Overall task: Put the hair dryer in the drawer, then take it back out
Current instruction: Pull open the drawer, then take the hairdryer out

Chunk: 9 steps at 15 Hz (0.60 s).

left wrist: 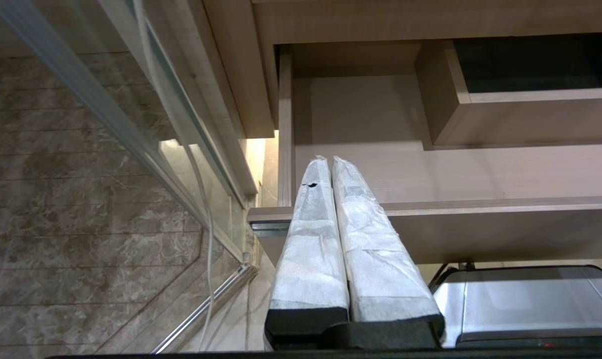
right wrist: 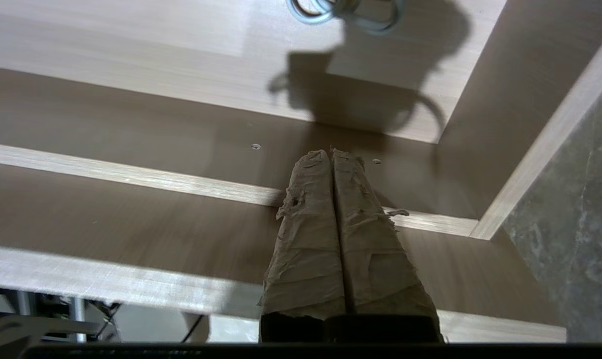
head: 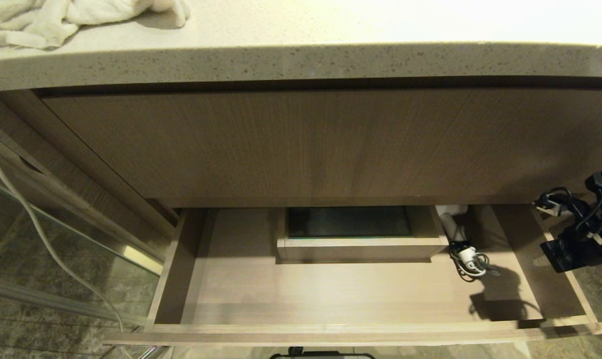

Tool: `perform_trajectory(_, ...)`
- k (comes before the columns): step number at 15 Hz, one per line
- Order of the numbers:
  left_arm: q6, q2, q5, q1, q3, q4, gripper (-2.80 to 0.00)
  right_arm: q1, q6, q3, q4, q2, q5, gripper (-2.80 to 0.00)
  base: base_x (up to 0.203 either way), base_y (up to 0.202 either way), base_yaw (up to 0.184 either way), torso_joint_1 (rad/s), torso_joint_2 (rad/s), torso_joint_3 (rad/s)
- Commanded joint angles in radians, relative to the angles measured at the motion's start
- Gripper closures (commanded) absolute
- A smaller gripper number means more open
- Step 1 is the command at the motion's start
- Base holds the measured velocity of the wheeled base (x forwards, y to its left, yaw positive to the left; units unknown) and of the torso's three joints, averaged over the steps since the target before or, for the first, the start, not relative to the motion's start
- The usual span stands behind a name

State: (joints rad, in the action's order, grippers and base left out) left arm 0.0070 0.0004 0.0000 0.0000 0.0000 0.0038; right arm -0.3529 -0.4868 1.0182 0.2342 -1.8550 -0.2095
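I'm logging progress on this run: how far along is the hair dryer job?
Done: the drawer stands open and the hair dryer lies inside at its back right, its cord coiled beside it. In hand: the right claw, shut and empty, is over the drawer's front right corner. The left claw is shut at the front left corner. Left: taking the dryer back out.

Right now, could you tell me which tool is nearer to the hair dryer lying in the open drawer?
The right tool. It hangs shut above the drawer's front right corner, just short of the hair dryer at the back right. The left tool sits shut at the drawer's front left corner, far across.
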Motion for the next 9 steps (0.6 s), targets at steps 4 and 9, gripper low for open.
perform_trajectory(4,-0.001,0.001,0.0,0.0,0.002,0.001,0.0,0.073,0.029,-0.021,-0.158,-0.112,0.046,-2.8,0.0,0.0,0.0,0.0,0.0,0.0)
perform_trajectory(9,0.0,0.001,0.0,0.0,0.002,0.001,0.0,0.111,-0.002,0.002,-0.394,-0.264,0.098,-2.8,0.0,0.0,0.0,0.0,0.0,0.0)
